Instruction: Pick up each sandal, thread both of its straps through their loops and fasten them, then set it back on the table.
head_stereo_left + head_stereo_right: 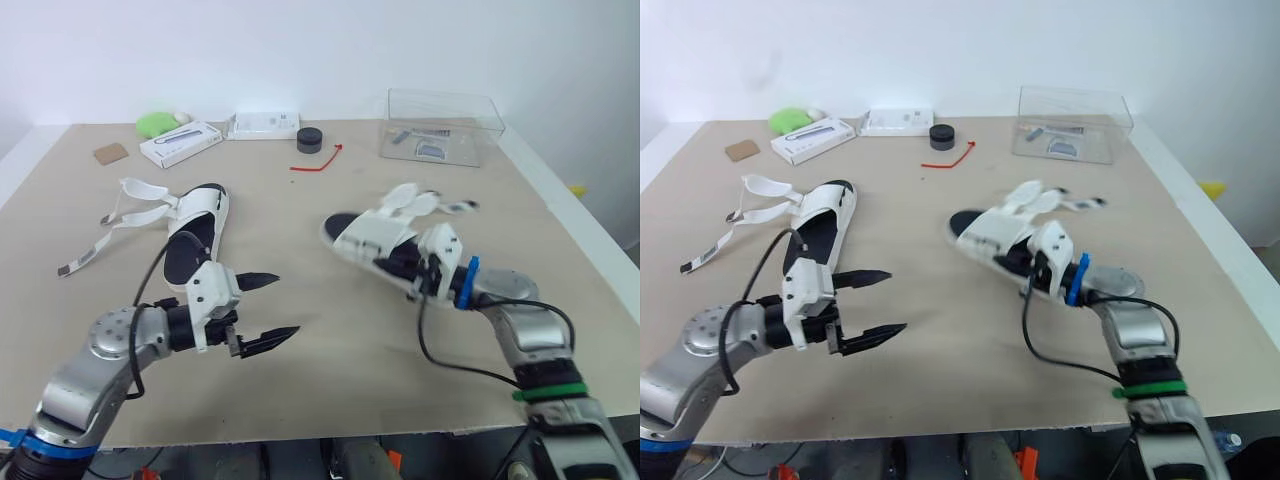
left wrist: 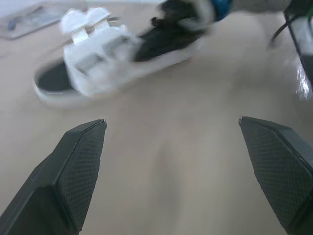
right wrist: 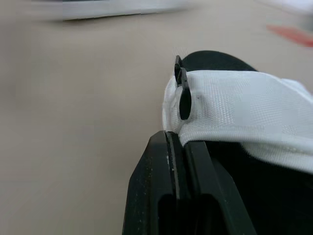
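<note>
The first sandal is in hand. The white strapped sandal with a black footbed (image 1: 375, 235) sits on the robot's side of the clear plastic box (image 1: 440, 125), toe pointing away from the box toward the bench's middle. The right gripper (image 1: 420, 272) is closed on the rear edge of its upper, fingers pinched against white fabric. Whether the sole is off the tan bench (image 1: 330, 380) cannot be told. Its strap ends stick up on the side toward the box and look unsecured.

The left gripper (image 1: 285, 305) hangs wide open and empty, farther from the box than the held sandal, its fingers aimed at the sandal.

The second white sandal (image 1: 195, 225) lies far from the box, across the bench, its loose white straps (image 1: 130, 205) splayed away from the box, untouched.

The next move probably calls for the left gripper to reach toward the box and pinch one raised strap end, while the right steadies the sandal for threading.
</note>
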You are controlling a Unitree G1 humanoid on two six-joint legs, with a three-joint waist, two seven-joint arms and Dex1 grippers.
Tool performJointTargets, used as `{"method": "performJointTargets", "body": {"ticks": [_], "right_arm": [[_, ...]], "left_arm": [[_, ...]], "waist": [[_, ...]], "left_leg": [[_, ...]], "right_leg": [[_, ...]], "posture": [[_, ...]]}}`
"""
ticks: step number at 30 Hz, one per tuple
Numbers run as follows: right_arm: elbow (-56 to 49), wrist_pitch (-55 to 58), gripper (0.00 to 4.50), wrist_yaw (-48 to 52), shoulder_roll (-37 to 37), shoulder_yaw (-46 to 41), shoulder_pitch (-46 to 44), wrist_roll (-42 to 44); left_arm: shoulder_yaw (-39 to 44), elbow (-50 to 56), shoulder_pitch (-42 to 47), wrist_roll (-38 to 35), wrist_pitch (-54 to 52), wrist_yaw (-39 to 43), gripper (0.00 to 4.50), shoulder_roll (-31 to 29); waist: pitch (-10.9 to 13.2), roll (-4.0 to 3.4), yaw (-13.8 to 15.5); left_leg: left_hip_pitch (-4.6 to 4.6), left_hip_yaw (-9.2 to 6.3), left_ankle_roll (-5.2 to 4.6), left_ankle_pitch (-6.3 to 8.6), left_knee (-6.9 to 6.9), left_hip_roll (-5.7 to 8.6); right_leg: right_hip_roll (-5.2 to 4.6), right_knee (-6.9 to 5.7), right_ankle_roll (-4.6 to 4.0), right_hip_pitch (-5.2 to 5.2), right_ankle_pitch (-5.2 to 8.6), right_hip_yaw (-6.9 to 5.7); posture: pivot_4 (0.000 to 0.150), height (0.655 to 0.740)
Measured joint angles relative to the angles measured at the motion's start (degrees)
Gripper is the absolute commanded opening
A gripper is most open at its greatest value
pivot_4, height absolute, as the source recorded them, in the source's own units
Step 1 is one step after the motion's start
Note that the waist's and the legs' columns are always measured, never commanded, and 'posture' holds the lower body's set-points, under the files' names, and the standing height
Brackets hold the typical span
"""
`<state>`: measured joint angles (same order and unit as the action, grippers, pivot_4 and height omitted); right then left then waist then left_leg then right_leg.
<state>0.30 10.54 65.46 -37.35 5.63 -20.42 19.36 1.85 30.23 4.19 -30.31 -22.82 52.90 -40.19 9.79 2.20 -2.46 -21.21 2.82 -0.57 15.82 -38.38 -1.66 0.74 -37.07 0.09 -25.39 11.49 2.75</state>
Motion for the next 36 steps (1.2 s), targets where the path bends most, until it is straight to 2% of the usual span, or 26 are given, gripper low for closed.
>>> {"method": "performJointTargets", "body": {"ticks": [3,16,22,29,36], "right_arm": [[-6.6,0.2,0.07,5.4,-2.5,1.5,4.4,2.2],[-12.0,-0.6,0.07,14.0,-4.1,2.5,8.5,5.2],[-6.7,-9.4,0.07,18.7,-3.1,4.4,8.4,3.6],[2.4,-18.5,0.07,20.7,0.4,5.8,2.9,1.4],[5.1,-18.6,0.07,19.5,2.8,6.9,-1.3,-0.4]], "left_arm": [[1.1,0.2,-1.4,-0.9,0.4,1.9,4.50,-1.6],[3.7,2.2,-6.1,-2.5,0.5,4.9,4.50,-3.9],[4.0,2.3,-6.0,-3.0,0.4,5.3,4.50,-4.2],[4.1,2.3,-5.8,-2.9,0.5,5.3,4.50,-4.2],[3.6,0.9,-3.9,-2.7,0.5,4.5,4.50,-3.5]], "waist": [[0.0,0.00,0.0],[0.0,0.05,0.0],[0.0,0.05,0.0],[0.0,0.07,-0.1],[0.0,0.06,0.0]], "left_leg": [[0.01,0.07,0.09,0.06,-0.04,0.02],[0.04,0.09,0.09,0.05,-0.12,0.03],[0.06,0.11,0.09,0.05,-0.13,0.05],[0.20,0.11,0.06,-0.02,-0.14,0.00],[0.16,0.10,0.07,-0.03,-0.13,0.00]], "right_leg": [[-0.04,0.01,0.04,0.01,0.03,0.05],[0.02,-0.01,0.07,0.02,-0.01,0.02],[0.06,-0.01,0.08,0.04,-0.02,0.03],[0.17,-0.10,-0.04,0.09,-0.11,0.03],[0.17,-0.11,-0.07,0.07,-0.13,0.05]], "posture": [[0.150,0.7400],[0.150,0.7400],[0.150,0.7400],[0.150,0.7400],[0.150,0.7400]]}}
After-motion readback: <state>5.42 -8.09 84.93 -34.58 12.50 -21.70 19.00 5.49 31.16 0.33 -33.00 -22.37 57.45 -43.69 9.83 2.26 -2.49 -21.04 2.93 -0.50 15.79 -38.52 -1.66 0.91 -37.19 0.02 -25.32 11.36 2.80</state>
